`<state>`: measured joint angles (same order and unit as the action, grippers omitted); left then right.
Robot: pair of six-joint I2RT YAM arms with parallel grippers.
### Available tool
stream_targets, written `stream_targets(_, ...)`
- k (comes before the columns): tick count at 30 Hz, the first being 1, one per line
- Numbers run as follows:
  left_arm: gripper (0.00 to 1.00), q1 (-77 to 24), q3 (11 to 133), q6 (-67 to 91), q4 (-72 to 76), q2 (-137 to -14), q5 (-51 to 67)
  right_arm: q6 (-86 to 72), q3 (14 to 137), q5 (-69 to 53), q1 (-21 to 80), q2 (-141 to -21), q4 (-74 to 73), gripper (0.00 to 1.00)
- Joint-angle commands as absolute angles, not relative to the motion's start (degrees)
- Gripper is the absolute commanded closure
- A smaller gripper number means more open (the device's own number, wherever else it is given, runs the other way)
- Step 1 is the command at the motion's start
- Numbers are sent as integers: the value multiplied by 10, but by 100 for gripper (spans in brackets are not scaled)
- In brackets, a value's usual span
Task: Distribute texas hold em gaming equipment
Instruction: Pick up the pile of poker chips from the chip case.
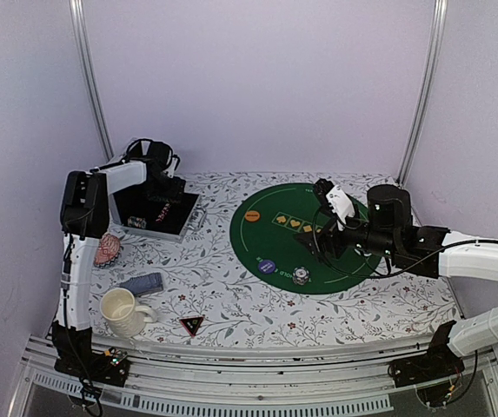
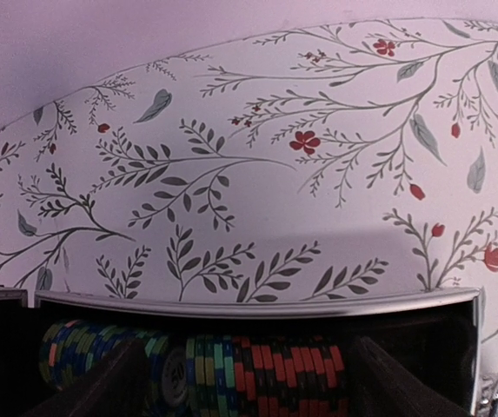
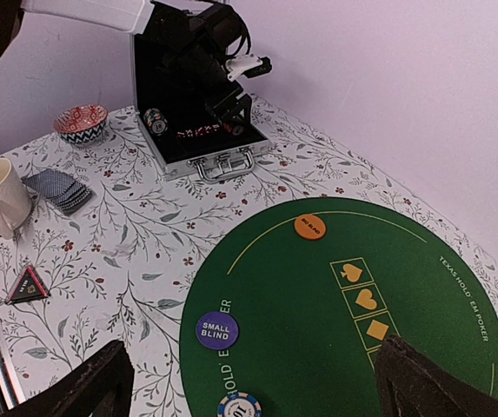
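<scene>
Top external view: you've got the orange button (image 1: 252, 215), the blue small-blind button (image 1: 268, 266) and a small stack of poker chips (image 1: 301, 276) on the green felt mat (image 1: 361, 269). The playing cards (image 1: 142, 283) and the black triangular marker (image 1: 192, 325) sit off it on the bench (image 1: 231, 304), not dealt out. Your left gripper (image 2: 240, 387) hangs with jaws apart over the chip rows (image 2: 266, 369) in the case (image 1: 188, 224). Your right gripper (image 3: 253, 391) is spread wide, empty, above the mat. Early going, I'd say.
</scene>
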<state>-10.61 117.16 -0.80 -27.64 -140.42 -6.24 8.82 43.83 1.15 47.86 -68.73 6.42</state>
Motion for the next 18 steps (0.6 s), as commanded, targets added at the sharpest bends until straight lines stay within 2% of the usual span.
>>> stream_targets(1, 19, -98, 1136, -8, -288, -1395, -62, 85, 432, 6, 477, -682, 60, 1)
stream_targets(9, 15, -104, 1143, -22, -276, -1383, -94, 86, 433, 2, 477, -683, 59, 1)
stream_targets(18, 22, -129, 1130, -55, -239, -1387, -172, 89, 441, -4, 478, -689, 55, 1)
